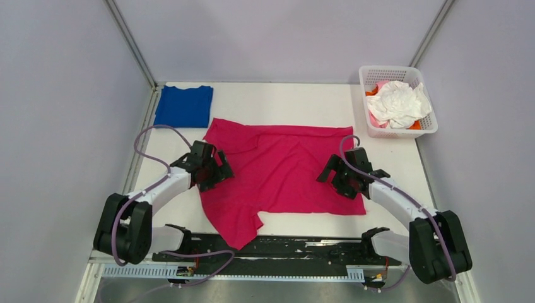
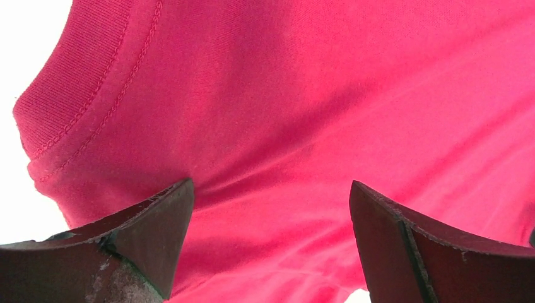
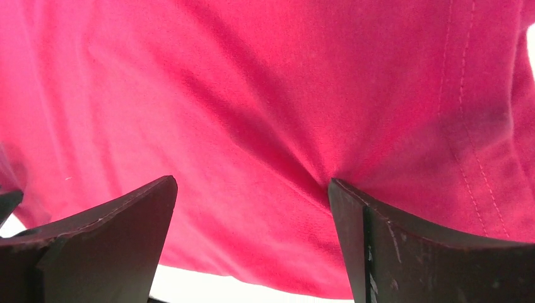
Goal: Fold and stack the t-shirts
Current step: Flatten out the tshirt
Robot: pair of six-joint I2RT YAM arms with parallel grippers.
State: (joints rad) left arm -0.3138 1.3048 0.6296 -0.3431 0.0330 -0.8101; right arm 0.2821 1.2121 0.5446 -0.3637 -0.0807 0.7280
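Note:
The magenta-pink t-shirt (image 1: 277, 170) lies spread on the table in the top view, with one sleeve hanging toward the front edge. My left gripper (image 1: 217, 172) is at the shirt's left edge, jaws open with cloth between the tips (image 2: 271, 189); the ribbed collar (image 2: 69, 95) shows there. My right gripper (image 1: 333, 173) is on the shirt's right part, jaws open over cloth (image 3: 252, 189) near a stitched hem (image 3: 467, 126). A folded royal blue t-shirt (image 1: 183, 105) lies at the back left. White, pale pink and orange shirts (image 1: 399, 104) are bunched in the basket.
A white plastic lattice basket (image 1: 369, 76) stands at the back right corner. Grey walls enclose the white table (image 1: 284, 98) on three sides. A black rail (image 1: 284, 246) runs along the front edge between the arm bases.

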